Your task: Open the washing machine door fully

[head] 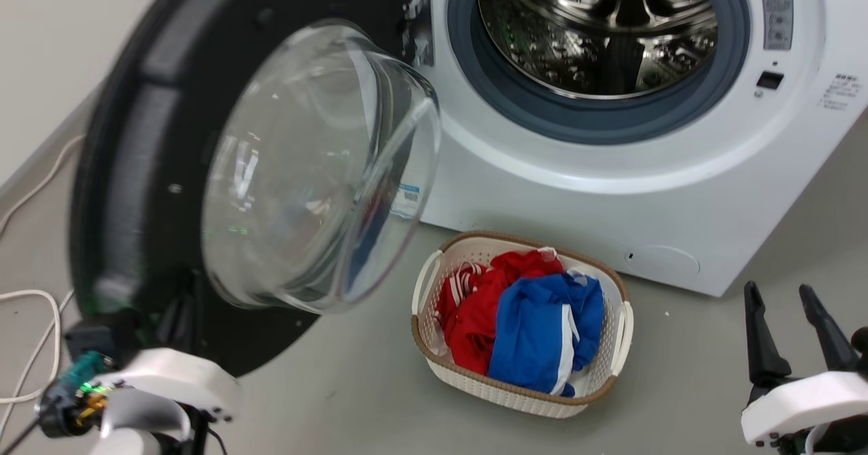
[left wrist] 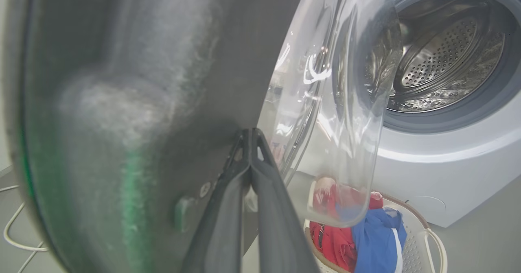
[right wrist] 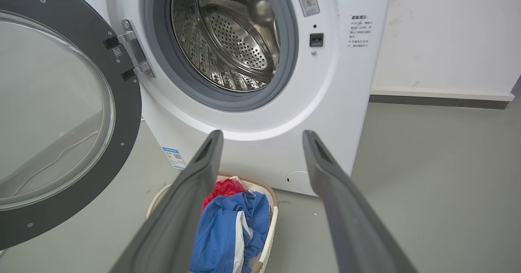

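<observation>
The washing machine door [head: 135, 136] is swung out to the left on its metal hinge [head: 417, 14], its glass bowl [head: 319, 170] bulging toward me. The white washing machine [head: 576, 190] shows its steel drum [head: 597, 28] uncovered. My left gripper [head: 182, 306] is low against the door's dark inner face; in the left wrist view its fingers [left wrist: 228, 191] lie shut together, tips touching the door [left wrist: 122, 102]. My right gripper [head: 776, 289] stands open at the lower right, holding nothing, well away from the door [right wrist: 126, 114] and machine [right wrist: 325, 102].
A wicker laundry basket [head: 620, 333] with red and blue clothes sits on the grey floor just in front of the machine, to the right of the open door. White cables [head: 41, 306] lie on the floor at the left. A wall [right wrist: 447, 41] stands right of the machine.
</observation>
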